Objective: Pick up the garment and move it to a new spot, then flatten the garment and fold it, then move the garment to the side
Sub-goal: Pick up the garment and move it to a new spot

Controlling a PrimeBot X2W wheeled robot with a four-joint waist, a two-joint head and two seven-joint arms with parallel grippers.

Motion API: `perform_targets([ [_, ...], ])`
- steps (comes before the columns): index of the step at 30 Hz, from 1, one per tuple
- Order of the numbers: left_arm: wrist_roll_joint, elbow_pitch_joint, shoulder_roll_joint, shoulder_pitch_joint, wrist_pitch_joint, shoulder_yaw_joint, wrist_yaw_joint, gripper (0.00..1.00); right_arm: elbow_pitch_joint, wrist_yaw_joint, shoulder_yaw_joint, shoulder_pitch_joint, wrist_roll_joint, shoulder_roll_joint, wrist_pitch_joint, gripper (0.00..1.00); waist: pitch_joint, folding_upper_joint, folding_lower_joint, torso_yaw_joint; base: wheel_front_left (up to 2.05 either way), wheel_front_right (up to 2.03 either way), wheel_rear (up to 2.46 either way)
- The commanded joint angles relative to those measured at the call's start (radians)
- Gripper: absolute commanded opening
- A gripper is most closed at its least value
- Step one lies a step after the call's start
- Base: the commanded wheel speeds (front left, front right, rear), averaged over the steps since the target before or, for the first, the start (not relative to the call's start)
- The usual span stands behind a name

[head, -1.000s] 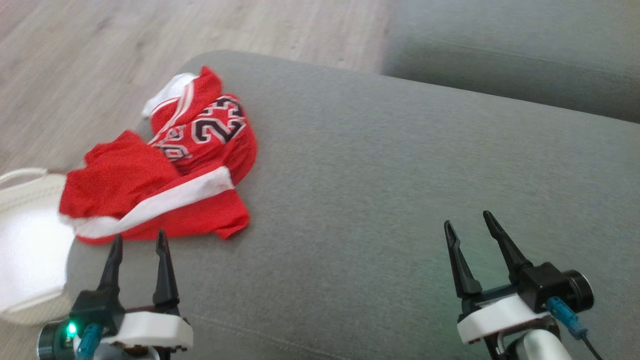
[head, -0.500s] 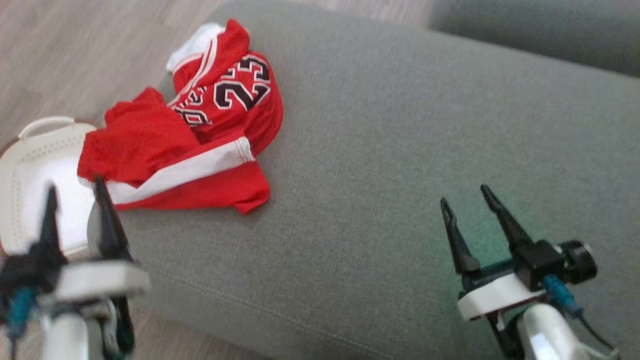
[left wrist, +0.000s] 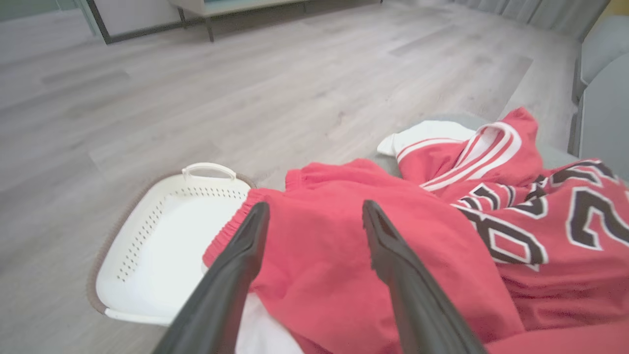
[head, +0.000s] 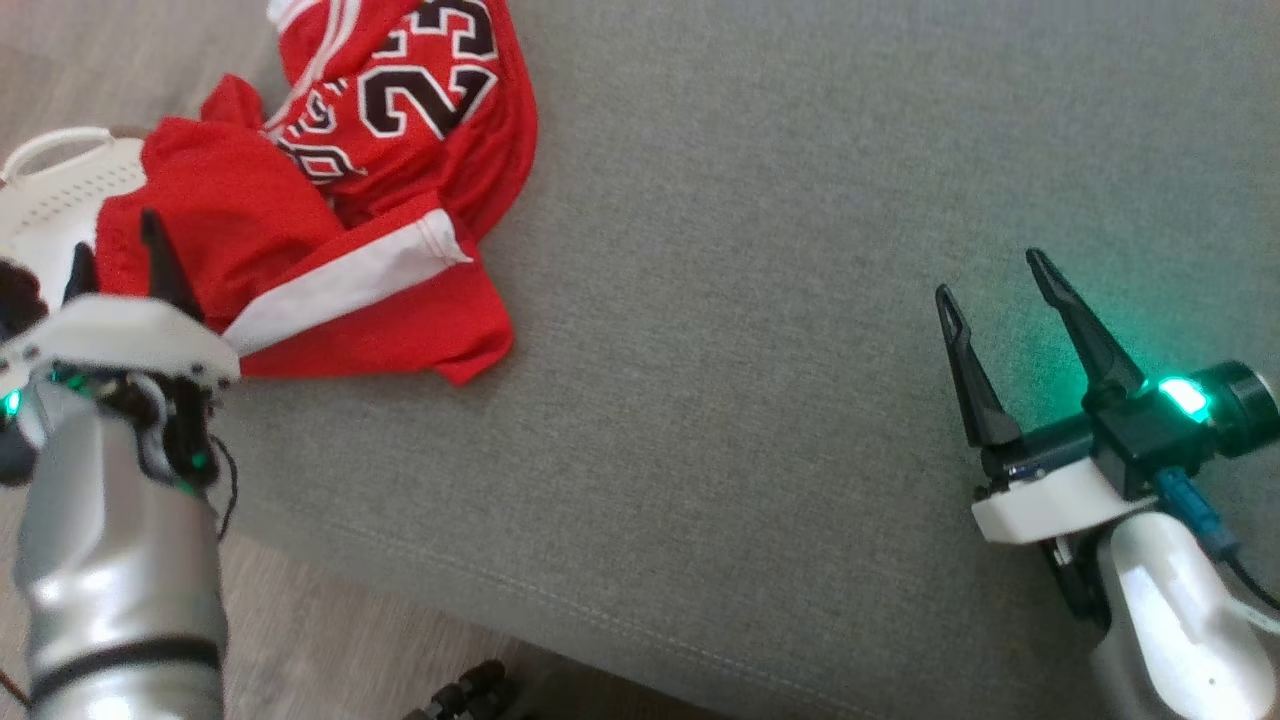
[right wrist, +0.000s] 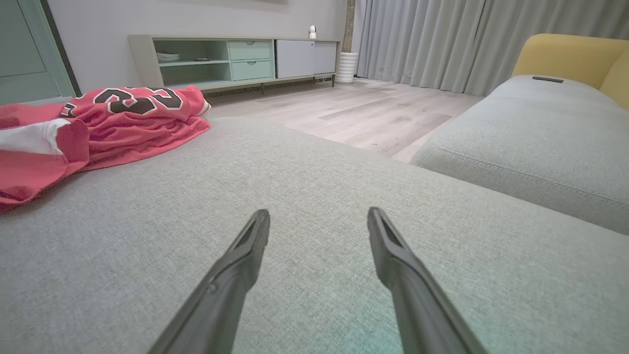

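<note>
Zero steps done. Hovers at crumpled red basketball jersey (head: 400, 100) w/ left claw (head: 115, 245) spread, empty; right claw (head: 990, 272) likewise over sofa cushion (head: 750, 350). Remaining: grab, flatten, fold, shift.

Garment (head: 250, 220): red fabric, crumpled in a loose heap, not flattened, not folded. Lies at far-left corner of grey cushion (head: 750, 350). Black numerals (head: 425, 80) "23" w/ white outline face up on the far part; more black lettering beside them, lost in creases. White band (head: 340, 285) runs diagonally across the near part, stitched hem at its end. Striped trim (left wrist: 471, 152), red/white, at the far edge, next to a plain white patch. Left portion overhangs the cushion edge above white basket (head: 60, 190); contact w/ basket unclear. Poss. two pieces bunched together, can't tell.
</note>
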Motion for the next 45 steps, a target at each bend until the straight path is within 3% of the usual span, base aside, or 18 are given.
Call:
perform_targets([
  [1,-0.017,0.050,0.070,-0.064,0.035,0.041,-0.008,1.00,-0.038,0.007,0.028,-0.026,-0.008,-0.008,-0.011,1.00,0.047,0.0000,-0.0004,-0.023,0.00,0.00,0.00],
  [9,-0.047,0.339,0.112,-0.203,0.106,0.042,-0.022,1.00,-0.045,0.007,0.016,-0.066,-0.012,-0.035,-0.011,1.00,0.118,0.0000,-0.0004,-0.060,0.00,0.00,0.00],
  [10,-0.046,0.357,0.113,-0.211,0.096,0.039,-0.023,0.52,-0.045,0.007,0.013,-0.067,-0.012,-0.037,-0.011,1.00,0.122,0.0000,-0.0004,-0.062,0.00,0.00,0.00],
  [11,-0.046,0.373,0.114,-0.219,0.083,0.036,-0.027,0.22,-0.046,0.007,0.011,-0.068,-0.013,-0.038,-0.011,1.00,0.124,0.0000,-0.0004,-0.063,0.00,0.00,0.00],
  [12,-0.045,0.387,0.114,-0.224,0.068,0.033,-0.032,0.00,-0.046,0.007,0.009,-0.068,-0.013,-0.038,-0.011,1.00,0.125,0.0000,-0.0004,-0.064,0.00,0.00,0.00],
  [21,-0.039,0.383,0.157,-0.246,-0.097,0.034,-0.034,0.00,-0.033,0.007,0.012,-0.066,-0.008,-0.004,-0.011,1.00,0.066,0.0000,-0.0004,-0.062,0.00,0.00,0.00],
  [25,-0.027,0.306,0.186,-0.240,-0.103,0.039,-0.034,0.00,-0.025,0.007,0.021,-0.069,-0.001,0.021,-0.011,1.00,0.021,0.0000,-0.0004,-0.069,0.00,0.00,0.00],
  [30,0.009,0.100,0.219,-0.210,-0.104,0.046,-0.034,0.00,-0.012,0.007,0.033,-0.066,0.015,0.076,-0.011,1.00,-0.062,0.0000,-0.0004,-0.100,0.00,0.00,0.00],
  [37,0.057,-0.111,0.248,-0.217,-0.097,-0.008,-0.059,0.00,-0.006,0.007,0.029,-0.031,0.038,0.125,-0.011,1.00,-0.184,0.0000,-0.0004,-0.190,0.00,0.00,0.00],
  [45,0.062,-0.346,0.219,-0.226,0.037,-0.106,-0.092,0.00,-0.030,0.007,0.026,-0.003,0.077,0.139,-0.011,1.00,-0.259,0.0000,-0.0004,-0.357,0.00,0.00,0.00],
])
